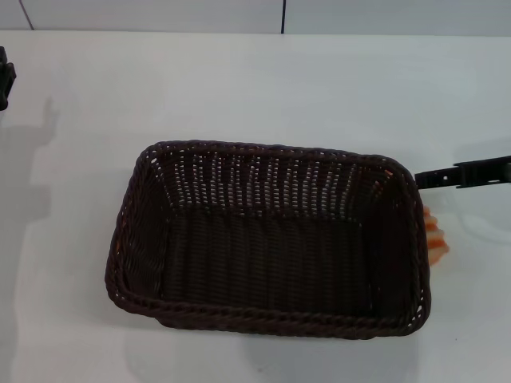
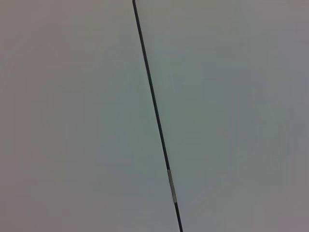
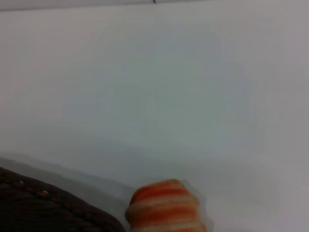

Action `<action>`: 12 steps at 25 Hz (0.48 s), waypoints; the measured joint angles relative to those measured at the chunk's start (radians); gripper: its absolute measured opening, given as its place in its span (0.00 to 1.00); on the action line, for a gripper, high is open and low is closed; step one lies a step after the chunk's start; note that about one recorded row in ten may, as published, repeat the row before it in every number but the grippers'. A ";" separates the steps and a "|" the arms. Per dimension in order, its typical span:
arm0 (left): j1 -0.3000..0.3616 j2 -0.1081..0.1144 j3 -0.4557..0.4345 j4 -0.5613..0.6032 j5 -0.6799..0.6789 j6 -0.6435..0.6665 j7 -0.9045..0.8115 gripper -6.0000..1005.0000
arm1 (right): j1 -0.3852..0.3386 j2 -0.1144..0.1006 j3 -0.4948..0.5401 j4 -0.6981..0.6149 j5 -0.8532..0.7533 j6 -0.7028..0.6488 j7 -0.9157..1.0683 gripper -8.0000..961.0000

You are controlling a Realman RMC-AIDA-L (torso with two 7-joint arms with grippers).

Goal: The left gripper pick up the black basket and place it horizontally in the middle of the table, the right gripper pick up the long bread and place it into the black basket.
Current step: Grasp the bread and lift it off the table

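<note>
Right gripper [image 1: 447,175]: reaching in from the right, just past the basket's far right corner; whether it is open or closed cannot be told.
Left gripper [image 1: 6,76]: at the far left edge, well apart from the basket; its state cannot be told either.
Long bread [image 1: 435,235]: on the counter, tight beside the basket's right wall, mostly hidden.
Black basket [image 1: 267,239]: lying lengthwise mid-counter, nothing inside.
Counter [image 1: 255,88]: white.

- The black basket [image 1: 271,239] is woven wicker, very dark brown-black, with a braided rim, open-weave sides and a tighter, ribbed weave on its floor.
- The desk [image 1: 239,88] is plain white, smooth, with a soft sheen.
- The long bread [image 3: 164,207] has a ridged crust in orange and cream bands, matt.
- The right gripper [image 1: 463,173] looks like matt black segmented plastic.
</note>
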State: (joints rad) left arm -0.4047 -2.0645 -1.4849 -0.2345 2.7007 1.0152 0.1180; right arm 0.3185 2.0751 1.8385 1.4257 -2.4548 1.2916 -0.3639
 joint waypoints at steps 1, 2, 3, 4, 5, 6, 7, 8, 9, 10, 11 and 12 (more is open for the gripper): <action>0.000 0.000 0.000 0.000 0.000 0.000 0.000 0.76 | 0.000 0.000 0.000 0.000 0.000 0.000 0.000 0.86; 0.000 0.000 0.000 0.000 0.000 0.000 0.000 0.76 | 0.007 0.000 -0.004 -0.010 -0.001 -0.005 0.000 0.86; 0.000 -0.001 0.000 0.001 0.000 0.000 0.000 0.76 | 0.018 0.000 -0.009 -0.025 -0.002 -0.011 0.000 0.86; 0.000 -0.001 0.000 0.001 0.000 0.000 0.000 0.76 | 0.027 0.000 -0.015 -0.038 -0.002 -0.016 0.000 0.86; 0.000 -0.001 0.000 0.001 0.000 0.000 0.000 0.76 | 0.041 0.000 -0.028 -0.060 -0.003 -0.028 0.000 0.86; 0.000 -0.001 0.000 0.001 0.000 0.000 0.000 0.76 | 0.041 0.000 -0.028 -0.060 -0.003 -0.028 0.000 0.86; 0.001 -0.001 0.000 0.001 0.000 0.000 0.000 0.76 | 0.049 -0.001 -0.035 -0.071 -0.003 -0.033 -0.001 0.86; 0.001 -0.001 0.000 0.001 0.000 0.000 0.000 0.76 | 0.056 -0.001 -0.040 -0.081 -0.003 -0.038 -0.001 0.86; 0.003 -0.002 0.000 -0.002 0.001 0.000 0.000 0.76 | 0.065 -0.001 -0.048 -0.093 -0.003 -0.043 -0.001 0.86; 0.003 -0.002 0.000 -0.002 0.001 0.000 0.000 0.76 | 0.076 -0.001 -0.058 -0.109 -0.003 -0.052 -0.001 0.86; 0.002 -0.002 0.000 -0.002 0.001 0.000 0.000 0.76 | 0.076 -0.001 -0.058 -0.109 -0.003 -0.052 -0.001 0.86; 0.002 -0.002 0.000 -0.002 0.001 0.000 0.000 0.76 | 0.081 -0.001 -0.063 -0.117 -0.003 -0.057 -0.001 0.86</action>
State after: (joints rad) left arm -0.4027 -2.0662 -1.4848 -0.2362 2.7015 1.0154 0.1182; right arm 0.3993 2.0740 1.7757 1.3089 -2.4576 1.2351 -0.3648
